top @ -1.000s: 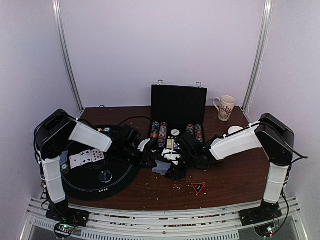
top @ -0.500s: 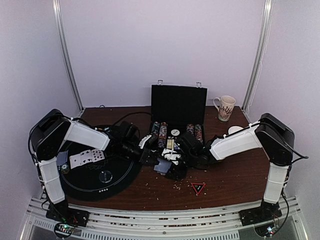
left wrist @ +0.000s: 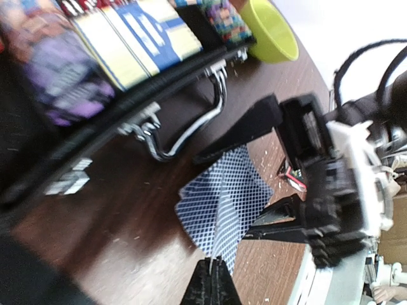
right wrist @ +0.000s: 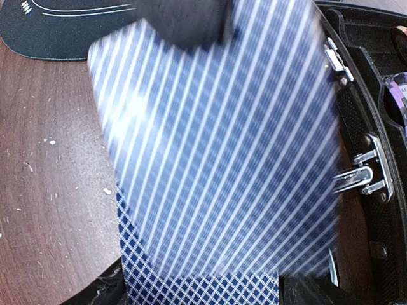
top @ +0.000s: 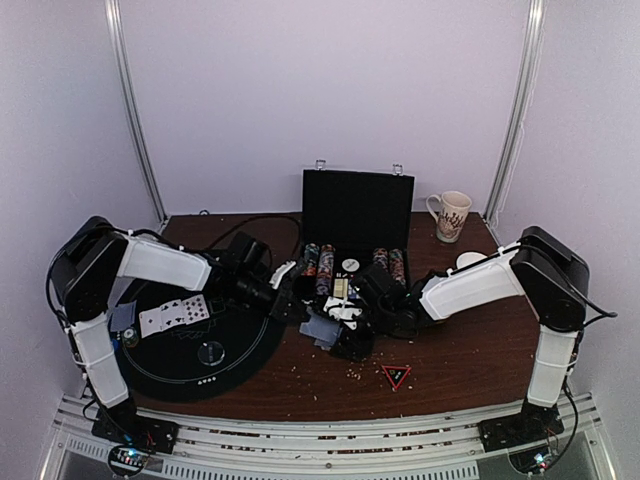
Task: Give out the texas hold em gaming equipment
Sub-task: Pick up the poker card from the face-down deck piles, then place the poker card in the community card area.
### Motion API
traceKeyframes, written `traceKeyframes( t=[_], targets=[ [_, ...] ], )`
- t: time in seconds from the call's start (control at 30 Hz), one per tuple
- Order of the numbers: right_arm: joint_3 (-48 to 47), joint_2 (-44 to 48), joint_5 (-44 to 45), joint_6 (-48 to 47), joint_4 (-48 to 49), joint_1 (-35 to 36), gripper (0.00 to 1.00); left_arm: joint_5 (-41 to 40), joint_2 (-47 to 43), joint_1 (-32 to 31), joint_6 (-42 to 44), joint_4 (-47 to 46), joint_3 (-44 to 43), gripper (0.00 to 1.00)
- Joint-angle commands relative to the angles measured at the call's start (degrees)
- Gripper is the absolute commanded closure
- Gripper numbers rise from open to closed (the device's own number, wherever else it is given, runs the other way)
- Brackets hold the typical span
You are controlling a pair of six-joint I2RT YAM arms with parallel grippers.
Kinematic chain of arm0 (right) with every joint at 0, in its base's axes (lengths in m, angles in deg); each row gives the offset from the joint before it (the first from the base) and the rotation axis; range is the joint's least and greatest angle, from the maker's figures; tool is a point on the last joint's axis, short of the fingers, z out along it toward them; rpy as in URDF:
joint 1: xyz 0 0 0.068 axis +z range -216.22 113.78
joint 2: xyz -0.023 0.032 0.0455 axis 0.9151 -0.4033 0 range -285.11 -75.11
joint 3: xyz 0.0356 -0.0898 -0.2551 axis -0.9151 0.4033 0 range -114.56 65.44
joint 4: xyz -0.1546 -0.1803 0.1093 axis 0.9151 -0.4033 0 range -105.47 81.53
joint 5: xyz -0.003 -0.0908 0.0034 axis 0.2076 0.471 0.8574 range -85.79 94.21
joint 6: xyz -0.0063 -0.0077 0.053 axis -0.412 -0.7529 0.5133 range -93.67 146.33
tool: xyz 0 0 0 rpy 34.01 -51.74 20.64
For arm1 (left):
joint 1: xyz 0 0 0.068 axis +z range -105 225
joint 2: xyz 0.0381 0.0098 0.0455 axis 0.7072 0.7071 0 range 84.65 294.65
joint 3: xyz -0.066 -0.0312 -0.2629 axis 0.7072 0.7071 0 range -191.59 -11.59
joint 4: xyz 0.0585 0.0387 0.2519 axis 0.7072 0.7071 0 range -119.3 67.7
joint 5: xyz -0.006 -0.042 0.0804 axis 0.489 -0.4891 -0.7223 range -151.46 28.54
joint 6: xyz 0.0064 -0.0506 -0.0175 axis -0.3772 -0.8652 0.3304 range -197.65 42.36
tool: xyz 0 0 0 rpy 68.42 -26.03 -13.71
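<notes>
My right gripper [top: 346, 336] holds the blue-checked deck of cards [left wrist: 219, 190] by its sides, just in front of the open black case [top: 357, 215]. In the right wrist view the deck [right wrist: 197, 291] sits between the jaws of the right gripper [right wrist: 206, 297]. My left gripper [left wrist: 213, 274] is shut on the edge of one card [left wrist: 227, 236] that bends up off the deck. That card [right wrist: 216, 146] is blurred and fills the right wrist view, with the left gripper [right wrist: 184, 22] at its top. Rows of poker chips [top: 320, 264] fill the case.
A round black mat [top: 200, 335] at the left carries face-up cards [top: 172, 315] and a clear disc [top: 210, 352]. A patterned mug [top: 450, 215] stands at the back right. A red triangle marker [top: 396, 376] lies near the front. A yellow-green bowl [left wrist: 270, 28] sits beyond the case.
The left arm's shoulder has swung back to the left and the arm has stretched out. Its gripper has stayed shut by the deck. The right arm has barely moved.
</notes>
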Motion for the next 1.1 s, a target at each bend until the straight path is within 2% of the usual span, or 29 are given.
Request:
traceKeyframes(
  t=[0.0, 0.2, 0.53, 0.6, 0.8, 0.9, 1.07],
  targets=[
    [2.2, -1.2, 4.0, -1.2, -7.0, 0.0, 0.22, 0.1, -5.1, 2.6, 3.2, 3.1, -0.7, 1.0],
    [2.1, -1.1, 3.9, -1.4, -7.3, 0.0, 0.22, -3.9, -7.2, 5.3, 9.8, 16.1, -5.1, 1.0],
    [2.0, -1.1, 3.8, -1.5, -7.1, 0.0, 0.22, -11.0, -20.4, 13.6, 0.6, 16.7, 2.9, 1.0],
    [2.1, -1.0, 3.6, -1.4, -7.0, 0.0, 0.22, -16.4, -21.7, 15.3, 3.9, 22.6, 0.5, 1.0],
    [2.3, -0.5, 3.1, -1.2, -7.3, 0.0, 0.22, -31.8, -17.1, 16.0, 21.4, 48.3, -19.1, 1.0],
    [3.3, 0.1, 3.2, -1.0, -6.5, 0.0, 0.22, -41.4, -15.3, 16.0, 28.9, 56.3, -22.8, 1.0],
    [3.5, 0.0, 2.8, -0.9, -6.1, 0.0, 0.22, -37.4, -14.4, 16.0, 37.6, 58.8, -22.2, 1.0]
  ],
)
